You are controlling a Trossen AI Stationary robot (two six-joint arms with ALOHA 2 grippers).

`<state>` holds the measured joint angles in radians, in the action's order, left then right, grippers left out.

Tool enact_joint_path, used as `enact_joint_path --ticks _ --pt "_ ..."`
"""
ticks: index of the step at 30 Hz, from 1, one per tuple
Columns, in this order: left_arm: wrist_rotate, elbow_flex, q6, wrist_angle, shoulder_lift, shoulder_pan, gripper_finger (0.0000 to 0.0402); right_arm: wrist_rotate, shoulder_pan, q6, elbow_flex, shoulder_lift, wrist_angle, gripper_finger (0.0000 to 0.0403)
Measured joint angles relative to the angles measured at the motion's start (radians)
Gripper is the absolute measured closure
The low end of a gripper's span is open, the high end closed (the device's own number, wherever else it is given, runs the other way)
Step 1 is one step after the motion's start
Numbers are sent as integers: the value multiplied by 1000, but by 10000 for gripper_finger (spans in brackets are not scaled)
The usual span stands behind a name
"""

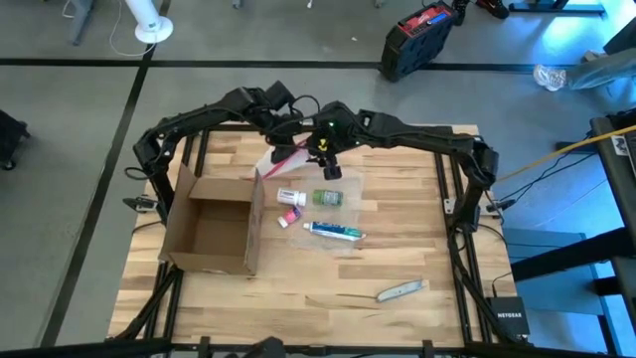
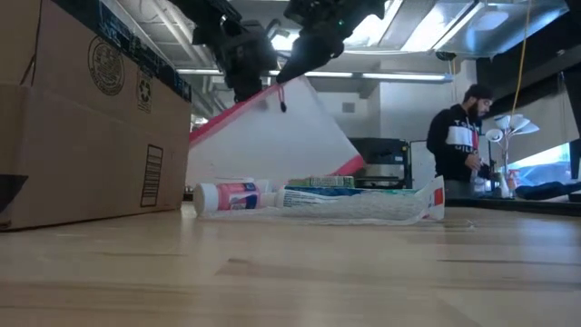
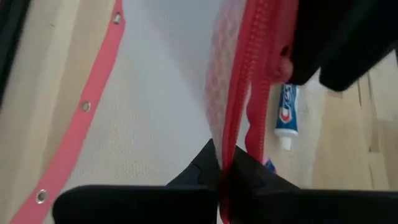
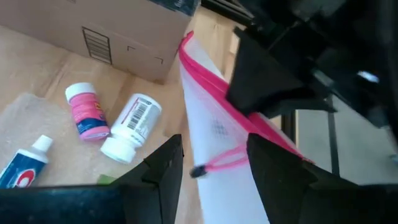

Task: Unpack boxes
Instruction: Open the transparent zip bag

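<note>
Left claw point(image 3: 224, 177): pinching the pink zipper edge of the clear pouch point(image 2: 272, 136), held above the worktop point(image 1: 417, 249).
Right claw point(image 4: 214, 165): spread, just beside the left claw, the pouch's zipper pull point(image 4: 199, 170) between its fingers.
Box point(image 1: 214, 224): open and empty-looking on the worktop, below and well to the side of the left claw.
Unpacked items: white bottle point(image 1: 291, 196), pink bottle point(image 4: 84, 112) and toothpaste tube point(image 1: 333, 231) lie on the worktop beneath both claws.
Step in hand: probably opening the pouch.
Doing it well: left claw keeps the edge taut; right claw should close squarely on the pull, then draw along the zipper.
</note>
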<state>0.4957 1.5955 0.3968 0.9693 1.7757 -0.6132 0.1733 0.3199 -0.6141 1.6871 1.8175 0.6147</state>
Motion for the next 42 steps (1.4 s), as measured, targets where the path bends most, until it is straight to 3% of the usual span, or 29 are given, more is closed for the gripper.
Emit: enact_joint_path --ticks 22,34,42 --pt "2 0 81 78 26 3 401 -137 -45 -55 0 0 3 231" --pt "134 0 101 78 28 30 401 -182 -45 -117 0 0 -21 231" --pt "144 0 117 96 28 46 401 -212 -46 -124 0 0 -28 231"
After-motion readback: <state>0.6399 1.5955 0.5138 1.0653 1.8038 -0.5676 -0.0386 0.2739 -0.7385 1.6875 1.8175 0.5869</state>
